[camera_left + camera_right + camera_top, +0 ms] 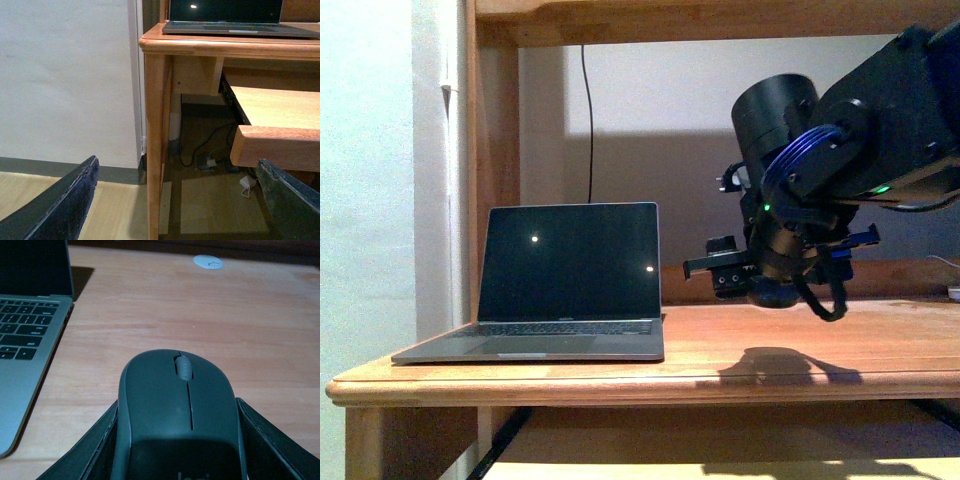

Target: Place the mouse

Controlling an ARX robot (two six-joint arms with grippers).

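The right gripper [772, 278] hangs just above the tabletop [740, 345], over bare wood on its right half, beside the laptop [570, 290]. Its jaws are clamped on the flanks of the mouse [177, 405], which rides level with its scroll wheel pointing at the back edge, probably so it lands flat and ready to use. A white disc [207, 262] lies near that back edge, well apart. The left gripper [176, 165] waits below the tabletop's left front corner, jaws spread wide and empty, seemingly kept clear.

Dark grey domed mouse [177, 415] between the fingers [92, 445]
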